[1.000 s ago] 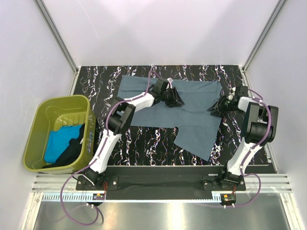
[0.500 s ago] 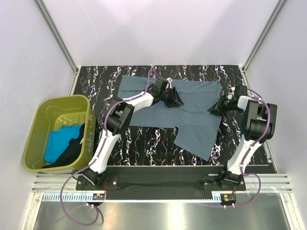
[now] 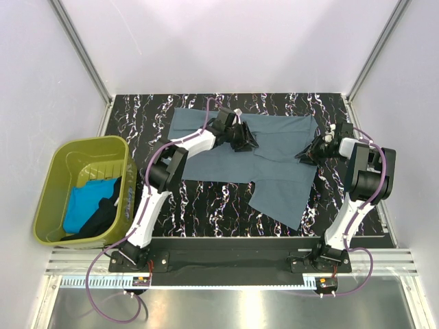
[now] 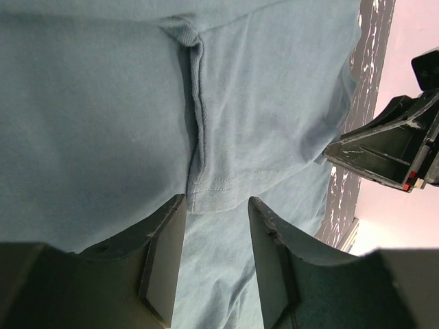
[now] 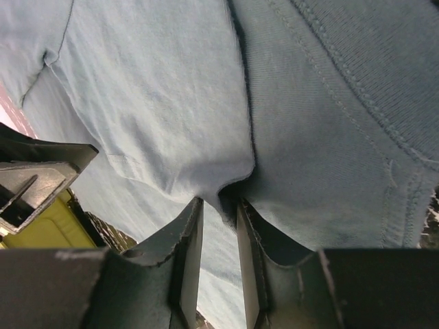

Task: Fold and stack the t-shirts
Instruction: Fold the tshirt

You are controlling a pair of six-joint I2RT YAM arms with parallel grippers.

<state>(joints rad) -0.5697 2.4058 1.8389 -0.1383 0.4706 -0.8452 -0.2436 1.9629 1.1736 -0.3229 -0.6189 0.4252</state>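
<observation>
Left tool (image 4: pixel 216 203) hangs half open over the grey-blue t-shirt (image 3: pixel 274 147), empty; right tool (image 5: pixel 219 203) pinches its three-o'clock edge.

Left claw (image 3: pixel 248 141): shifted slightly back-left over grey-blue t-shirt (image 3: pixel 278 181), jaws spread wider. Right claw (image 3: pixel 302 154): edged slightly back-left.

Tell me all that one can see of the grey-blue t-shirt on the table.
The grey-blue t-shirt is soft plain cloth with stitched hems, lying spread, partly folded, on the black marbled table. One part reaches toward the near edge. The left gripper stands open over a sleeve hem; the right gripper pinches a pucker at its right side.
</observation>
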